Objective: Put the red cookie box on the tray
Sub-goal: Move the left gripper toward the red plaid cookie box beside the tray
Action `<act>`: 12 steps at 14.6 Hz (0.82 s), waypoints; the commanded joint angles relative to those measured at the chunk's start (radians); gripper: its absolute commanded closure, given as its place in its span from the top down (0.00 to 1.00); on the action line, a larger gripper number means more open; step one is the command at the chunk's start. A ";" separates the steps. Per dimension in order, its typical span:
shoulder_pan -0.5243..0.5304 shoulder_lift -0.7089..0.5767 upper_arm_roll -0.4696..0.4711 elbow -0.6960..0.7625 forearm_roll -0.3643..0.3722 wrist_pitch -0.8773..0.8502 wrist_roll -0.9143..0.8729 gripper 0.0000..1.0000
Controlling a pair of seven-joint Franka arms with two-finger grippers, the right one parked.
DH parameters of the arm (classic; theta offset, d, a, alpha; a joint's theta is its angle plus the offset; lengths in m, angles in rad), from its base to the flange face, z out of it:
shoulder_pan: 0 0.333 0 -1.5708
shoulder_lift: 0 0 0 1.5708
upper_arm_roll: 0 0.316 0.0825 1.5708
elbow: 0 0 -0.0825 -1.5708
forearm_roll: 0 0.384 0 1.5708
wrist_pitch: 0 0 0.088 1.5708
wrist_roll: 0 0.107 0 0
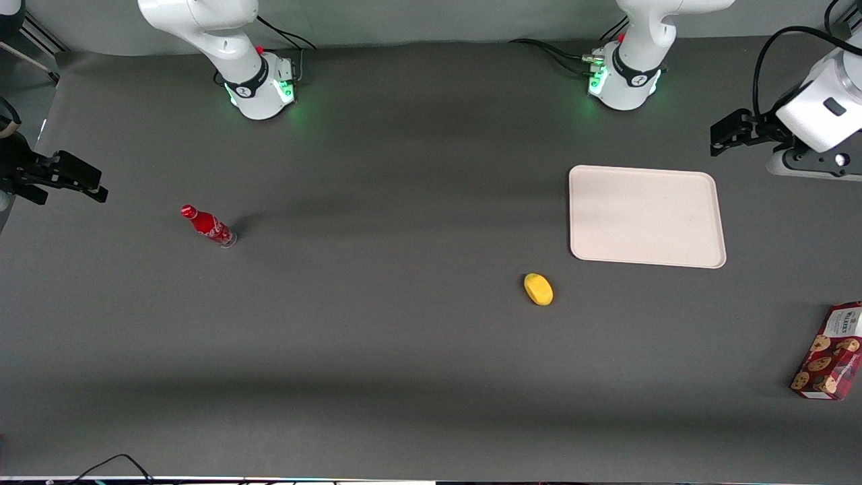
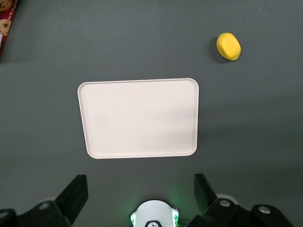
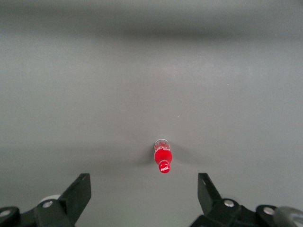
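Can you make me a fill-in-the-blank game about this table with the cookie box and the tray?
1. The beige tray has ____ lying on it.
2. The fruit-like lump near the tray is colored ____.
3. The red cookie box lies on the ____, nearer the front camera than the tray.
4. The open claw is holding ____.

Missing words: nothing; yellow; table; nothing

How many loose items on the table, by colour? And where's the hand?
Red: 2, red cookie box and small bottle
Yellow: 1, rounded object
Beige: 1, tray
Total: 4
Hand hangs open above the table beside the tray, holding nothing.
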 commanded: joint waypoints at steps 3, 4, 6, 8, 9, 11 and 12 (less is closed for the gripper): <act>-0.024 -0.021 0.010 -0.028 0.019 0.032 -0.009 1.00; -0.024 -0.021 0.010 -0.030 0.019 0.040 -0.009 1.00; -0.022 -0.016 0.010 -0.028 0.019 0.047 -0.009 1.00; -0.015 -0.013 0.007 -0.025 0.016 0.052 -0.008 1.00; -0.015 -0.007 0.009 -0.021 0.014 0.052 -0.008 1.00; -0.016 0.002 0.007 -0.011 0.016 0.053 -0.008 1.00; -0.013 0.008 0.007 -0.001 0.016 0.052 -0.008 1.00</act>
